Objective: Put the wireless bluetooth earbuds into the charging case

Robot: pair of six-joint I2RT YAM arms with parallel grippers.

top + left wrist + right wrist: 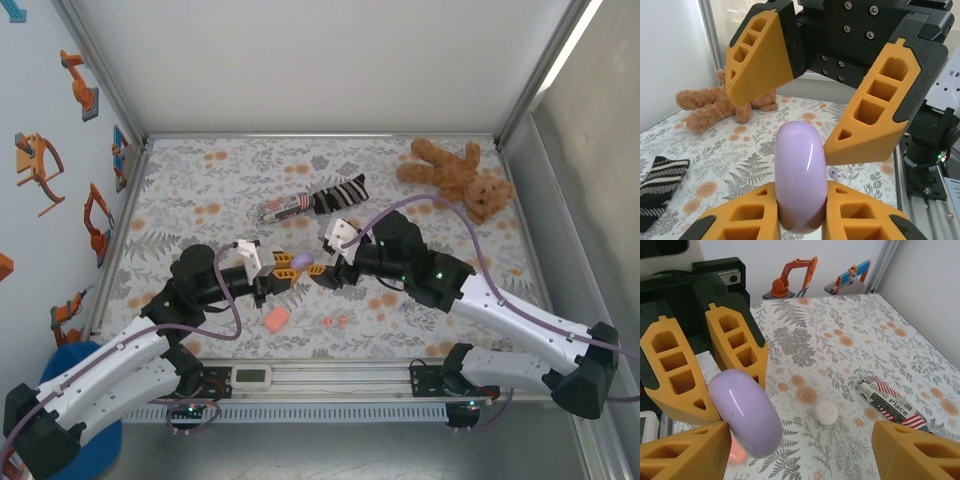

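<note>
Left gripper (pixel 296 268): fingers (pixel 740 219) pressed together on one end of the lilac charging case (pixel 799 170), gripping it clear of the table (pixel 200 180). Held up in mid-air rather than set down, most likely to steady it and leave the other end free for a second grip. Long axis of the case in line with the left fingers, running roughly left to right across the table, rounded free end aimed at the opposite arm. Lid seam not made out; closed, by the look of it.

Lower down, on the table near the front edge: salmon-orange case (pixel 276 318), then a little to its right the earbuds (pixel 335 321), a coral-red pair lying close together, apart from the lilac case and not yet in any case. Too small to tell which way either bud points.

Right gripper (pixel 801 430): fingers (pixel 915 452) spread wide, straddling the free end of the lilac case, one finger just beside it, the other well clear. Placed face to face with the left one, seemingly ready to take the lid end and open it.
</note>
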